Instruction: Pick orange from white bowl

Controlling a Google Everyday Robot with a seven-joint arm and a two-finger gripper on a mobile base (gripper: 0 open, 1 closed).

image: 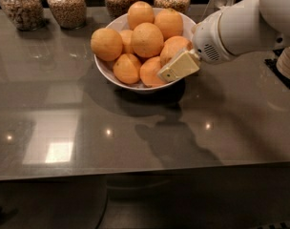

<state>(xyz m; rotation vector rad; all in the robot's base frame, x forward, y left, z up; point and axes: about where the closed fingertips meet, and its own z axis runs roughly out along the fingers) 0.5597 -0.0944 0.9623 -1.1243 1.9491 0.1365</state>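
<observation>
Over the near-right rim of the wide glossy white bowl [105, 70]: cream gripper [170, 73], angled inward toward the fruit; whether open, cannot tell. Large dull orange [147, 39] sits up-left.

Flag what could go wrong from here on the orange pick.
1. The gripper sits low at the bowl's right rim, close by the front oranges; pressing in may shove or tip the bowl.
2. The oranges are heaped above the rim, and the left orange overhangs it; a nudge could roll one onto the table.
</observation>
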